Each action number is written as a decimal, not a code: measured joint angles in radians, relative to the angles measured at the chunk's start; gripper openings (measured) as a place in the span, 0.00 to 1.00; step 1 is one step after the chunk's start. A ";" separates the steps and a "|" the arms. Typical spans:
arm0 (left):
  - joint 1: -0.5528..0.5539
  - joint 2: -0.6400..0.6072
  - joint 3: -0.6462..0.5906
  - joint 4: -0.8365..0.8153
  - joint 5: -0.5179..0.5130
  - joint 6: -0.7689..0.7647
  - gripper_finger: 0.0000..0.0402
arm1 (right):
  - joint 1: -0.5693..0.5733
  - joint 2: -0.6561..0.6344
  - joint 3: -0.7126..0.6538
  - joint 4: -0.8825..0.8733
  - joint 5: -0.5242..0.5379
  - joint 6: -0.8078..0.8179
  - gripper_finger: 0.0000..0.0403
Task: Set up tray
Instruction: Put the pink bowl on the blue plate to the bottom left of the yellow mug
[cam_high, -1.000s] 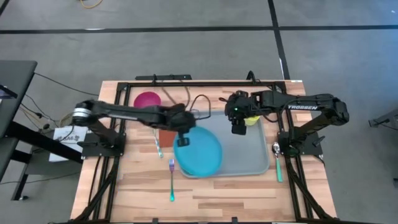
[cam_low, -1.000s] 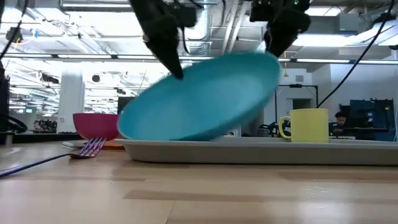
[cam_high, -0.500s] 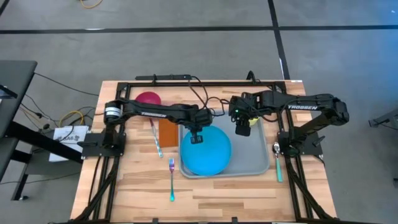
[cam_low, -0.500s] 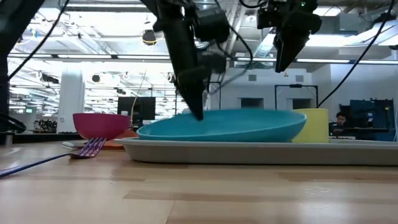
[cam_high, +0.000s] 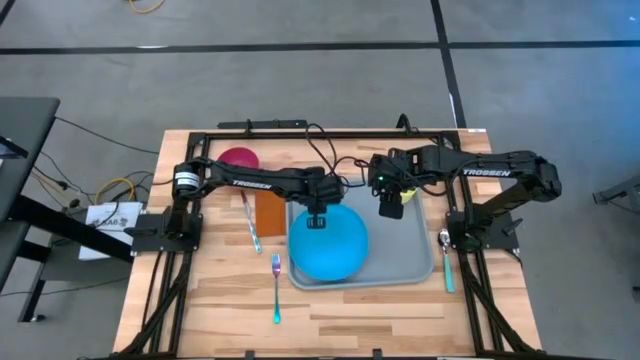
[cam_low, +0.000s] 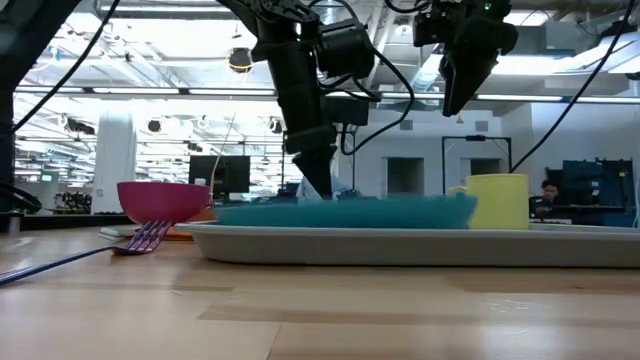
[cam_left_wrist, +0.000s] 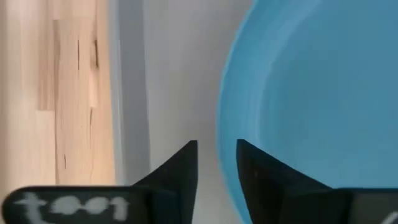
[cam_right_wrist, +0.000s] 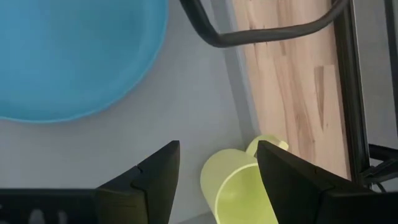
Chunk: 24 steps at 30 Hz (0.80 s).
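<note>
Left claw (cam_high: 316, 219) hangs over the blue plate's (cam_high: 330, 243) rim, fingers slightly parted and holding nothing.
Plate lies flat in the grey tray (cam_high: 405, 262) mid-tabletop; best lift straight up, without nudging it. Right claw (cam_high: 391, 207) gapes above the yellow mug (cam_right_wrist: 239, 186).

Seen from overhead, a round blue plate (cam_high: 329, 243) lies flat in the left part of the pale grey-blue tray (cam_high: 405, 250) on a wooden table (cam_high: 210, 300). The left gripper (cam_high: 316, 217) sits at the plate's far edge, while the right gripper (cam_high: 391, 206) hovers over the tray's far right corner. An orange-brown napkin (cam_high: 270, 210) lies just left of the tray, with a pink bowl (cam_high: 238, 159) behind it. A purple fork (cam_high: 276, 288) rests at front left.
</note>
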 joint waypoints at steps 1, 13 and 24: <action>0.000 0.000 0.000 0.000 -0.005 0.000 0.27 | 0.000 0.000 0.000 0.000 0.000 0.000 0.52; 0.000 -0.028 0.269 -0.477 -0.044 -0.042 0.27 | 0.012 0.000 -0.009 0.039 -0.045 0.050 0.52; -0.032 -0.177 0.519 -0.830 -0.343 -0.099 0.02 | 0.086 0.038 -0.323 0.627 -0.214 0.048 0.44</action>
